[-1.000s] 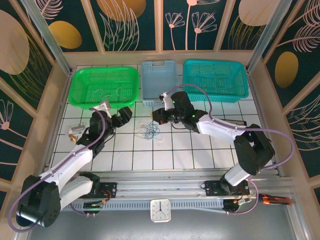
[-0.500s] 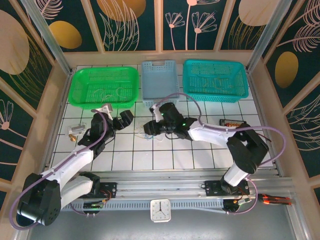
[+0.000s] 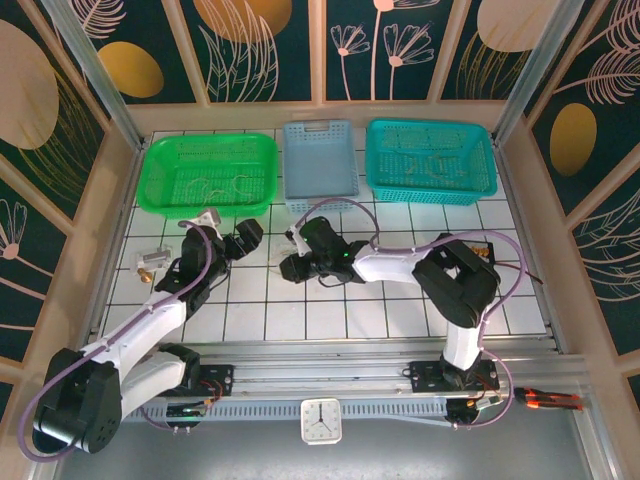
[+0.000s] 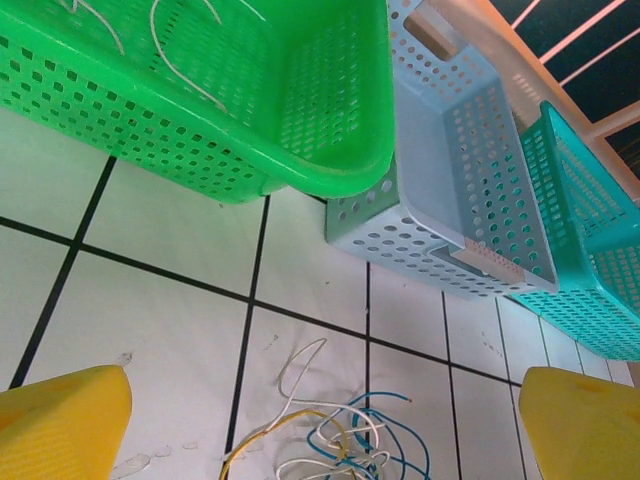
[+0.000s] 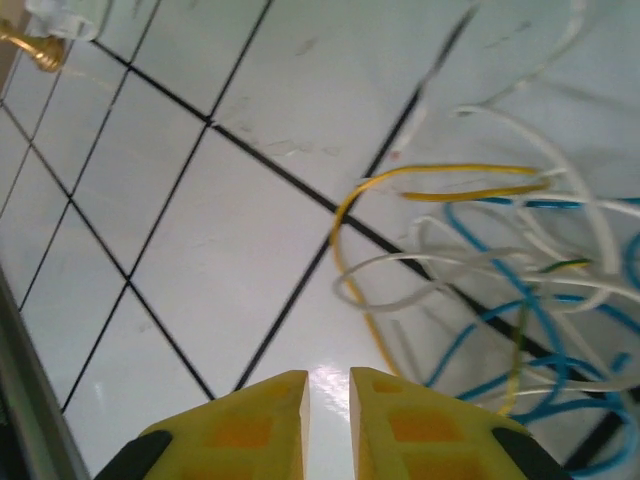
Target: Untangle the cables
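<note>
The cables (image 4: 350,440) are a loose tangle of white, blue and yellow cords on the white tiles. My left gripper (image 4: 325,400) is open, its yellow fingers (image 4: 60,420) wide apart, with the tangle on the floor between and ahead of them. In the top view the left gripper (image 3: 245,240) sits just left of the tangle. My right gripper (image 3: 290,268) hangs low over the tangle and covers most of it there. The right gripper (image 5: 328,385) is shut to a thin slit with nothing in it. The cables (image 5: 480,270) lie just ahead and to the right of it.
A green basket (image 3: 210,172) holding some white cord, a pale blue basket (image 3: 318,165) and a teal basket (image 3: 430,160) line the back. A small brass-tipped part (image 3: 150,262) lies at the left and a dark object (image 3: 475,245) lies behind the right arm.
The right gripper has swung left and come down over the tangle, with its arm stretching across the table. The left arm has hardly moved.
</note>
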Robot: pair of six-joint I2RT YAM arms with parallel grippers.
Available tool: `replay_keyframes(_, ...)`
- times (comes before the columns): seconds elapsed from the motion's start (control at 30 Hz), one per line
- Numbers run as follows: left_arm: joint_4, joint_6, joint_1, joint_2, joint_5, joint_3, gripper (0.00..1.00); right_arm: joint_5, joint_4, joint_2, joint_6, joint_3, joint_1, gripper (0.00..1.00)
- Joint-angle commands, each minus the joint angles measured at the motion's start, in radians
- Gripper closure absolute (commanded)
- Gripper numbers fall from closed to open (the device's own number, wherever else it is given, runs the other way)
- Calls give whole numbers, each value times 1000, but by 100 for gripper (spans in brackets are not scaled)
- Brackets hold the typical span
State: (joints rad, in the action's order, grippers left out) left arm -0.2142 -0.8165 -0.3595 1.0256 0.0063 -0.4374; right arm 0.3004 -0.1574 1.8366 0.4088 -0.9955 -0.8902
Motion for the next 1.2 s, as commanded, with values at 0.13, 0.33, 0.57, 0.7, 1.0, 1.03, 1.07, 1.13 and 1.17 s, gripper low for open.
replay_keyframes(0.13,-5,-12,-2,-15,-5,6,1,-106,27,-48,-41,92,127,83)
replay_keyframes(0.33,-18,-15,-2,-10,3,6,1,-180,129,-105,-86,65,143,83)
replay_keyframes(0.57,-31,-19,-1,-4,9,7,1,-243,215,-128,-150,-22,19,80)
replay_keyframes(0.7,-30,-18,-2,-5,8,6,1,-298,267,-92,-185,-87,-67,75)
replay_keyframes(1.0,-28,-18,-2,-12,0,3,1,-237,253,3,-185,-132,-122,71)
replay_keyframes(1.03,-28,-17,-2,-12,0,4,1,-233,252,10,-184,-132,-124,71)
replay_keyframes(1.07,-28,-18,-1,-14,-1,4,1,-229,252,18,-183,-130,-125,71)
replay_keyframes(1.13,-28,-18,-2,-15,-2,5,1,-219,249,27,-181,-128,-124,71)
replay_keyframes(1.17,-28,-19,-2,-15,-3,6,1,-220,248,32,-181,-125,-124,71)
